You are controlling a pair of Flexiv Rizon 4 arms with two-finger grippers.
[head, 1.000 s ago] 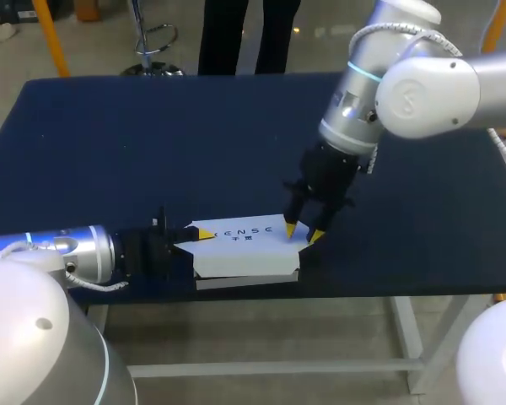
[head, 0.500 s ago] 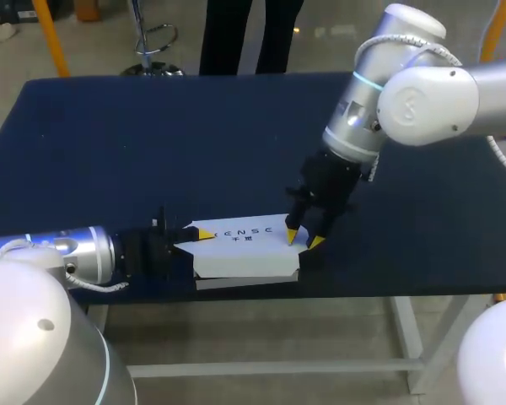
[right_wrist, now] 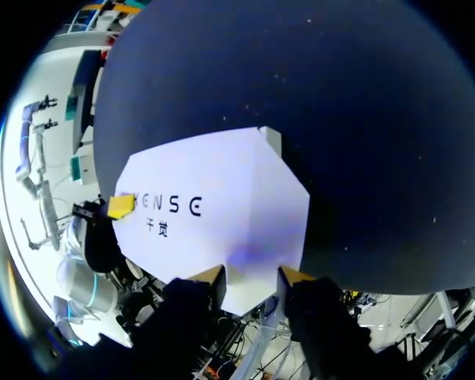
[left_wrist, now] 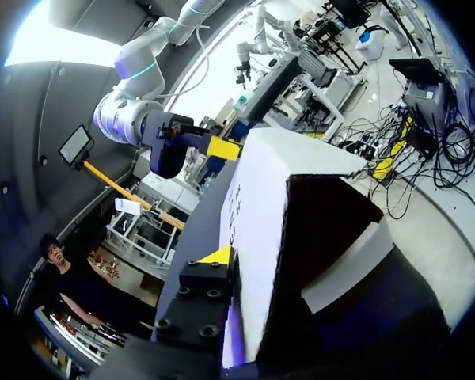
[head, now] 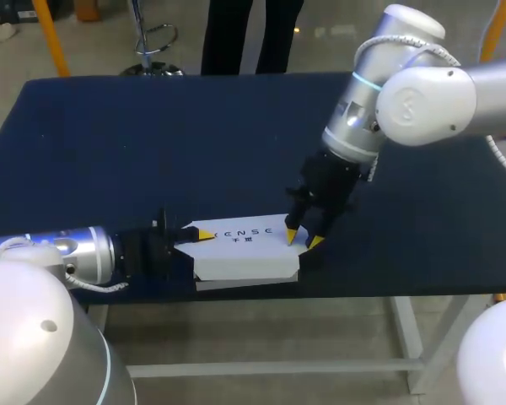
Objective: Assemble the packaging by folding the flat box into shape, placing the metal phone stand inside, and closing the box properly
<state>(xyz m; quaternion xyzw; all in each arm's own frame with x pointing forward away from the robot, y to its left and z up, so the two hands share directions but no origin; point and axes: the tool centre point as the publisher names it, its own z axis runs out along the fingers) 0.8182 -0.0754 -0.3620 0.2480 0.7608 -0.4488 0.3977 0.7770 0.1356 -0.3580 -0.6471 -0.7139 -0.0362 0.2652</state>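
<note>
A white box (head: 244, 253) with dark lettering lies near the table's front edge; in the left wrist view its open dark end (left_wrist: 324, 253) faces me. My left gripper (head: 201, 235) comes in low from the left, with one yellow fingertip (left_wrist: 218, 255) on the box's top panel (left_wrist: 261, 198) and the other hidden, shut on that left edge. My right gripper (head: 304, 239) points down at the box's right end. Its jaws stand apart, and the box's pointed end (right_wrist: 249, 277) lies between them. I see no metal phone stand.
The dark blue table (head: 152, 143) stretches bare behind and beside the box. The box sits close to the front edge (head: 363, 291). My right arm's elbow (head: 422, 93) hangs over the table's right half.
My right arm shifted slightly right and its fingertips dropped a little at the box's right end. The box's front side now looks squarer. My left gripper stayed in place.
</note>
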